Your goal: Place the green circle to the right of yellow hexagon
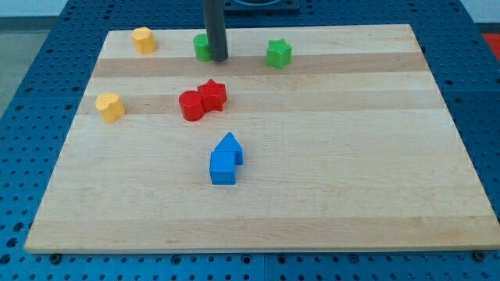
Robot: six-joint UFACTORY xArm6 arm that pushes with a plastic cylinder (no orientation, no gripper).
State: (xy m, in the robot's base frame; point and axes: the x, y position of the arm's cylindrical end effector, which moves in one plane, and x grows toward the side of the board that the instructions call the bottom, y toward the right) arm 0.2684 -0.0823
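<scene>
The green circle (pixel 201 47) sits near the view's top, left of centre, partly hidden by the rod. My tip (pixel 218 58) rests right against the green circle's right side. The yellow hexagon (pixel 143 39) lies at the view's top left, to the left of the green circle with a gap between them.
A green star (pixel 278 53) lies to the right of my tip. A second yellow block (pixel 110 107) sits at the left. A red circle (pixel 191 105) and red star (pixel 212 95) touch at mid-board. Two blue blocks (pixel 226 160) touch below them. The wooden board (pixel 351 195) lies on a blue pegboard.
</scene>
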